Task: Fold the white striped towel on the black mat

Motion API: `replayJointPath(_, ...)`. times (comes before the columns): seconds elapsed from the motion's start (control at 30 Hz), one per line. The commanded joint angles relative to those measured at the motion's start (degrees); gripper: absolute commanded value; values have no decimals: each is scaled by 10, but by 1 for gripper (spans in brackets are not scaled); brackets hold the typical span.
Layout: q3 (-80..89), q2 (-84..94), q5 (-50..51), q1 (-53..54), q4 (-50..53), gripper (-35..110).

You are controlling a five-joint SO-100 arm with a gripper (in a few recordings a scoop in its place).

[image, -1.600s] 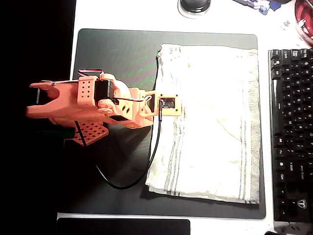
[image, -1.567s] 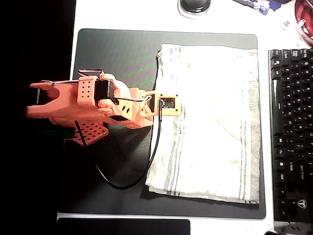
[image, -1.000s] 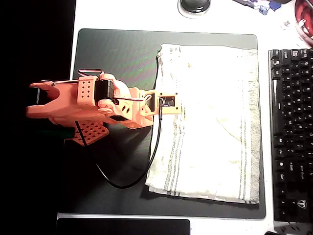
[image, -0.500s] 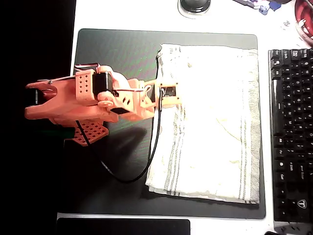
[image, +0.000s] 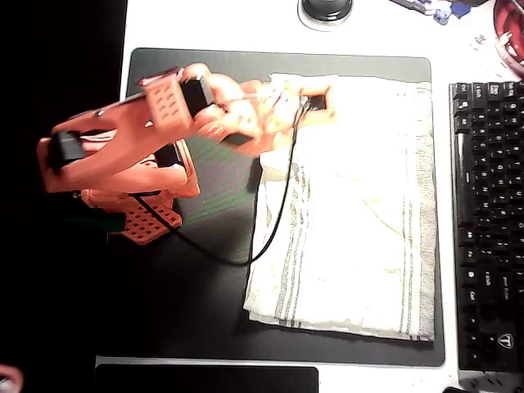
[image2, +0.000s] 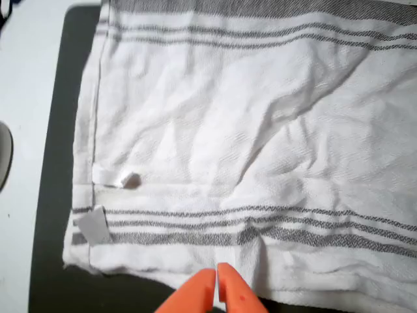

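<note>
On the black mat point(image: 196, 319), the white striped towel point(image: 360, 213) lies lengthwise top-to-bottom.

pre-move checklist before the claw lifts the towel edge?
1. Claw at the towel edge: ok, fingertips sit at the near striped edge in the wrist view.
2. Cloth gripped: cannot tell; fingers look shut, a pinch puckers there.
3. Towel on the mat: ok, fully on it.
4. Towel flat: not ok, wrinkled, left edge bunched near the claw.
5. Cable clear of fold path: not ok, it drapes over the towel's left edge.
6. Keyboard clearance: ok, apart from the towel.
</note>
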Motion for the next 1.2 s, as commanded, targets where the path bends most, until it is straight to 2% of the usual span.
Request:
replayJointPath(0.0, -133, -128, 32, -33, -10, 0)
replayJointPath(0.37, -416, -434, 111, -114, -1, 1)
replayJointPath(0.77, -645, -718, 148, -129, 48, 8)
replayJointPath(1.0, -715, -784, 140, -131, 108, 21)
replayJointPath(1.17, -695, -788, 138, -138, 113, 21)
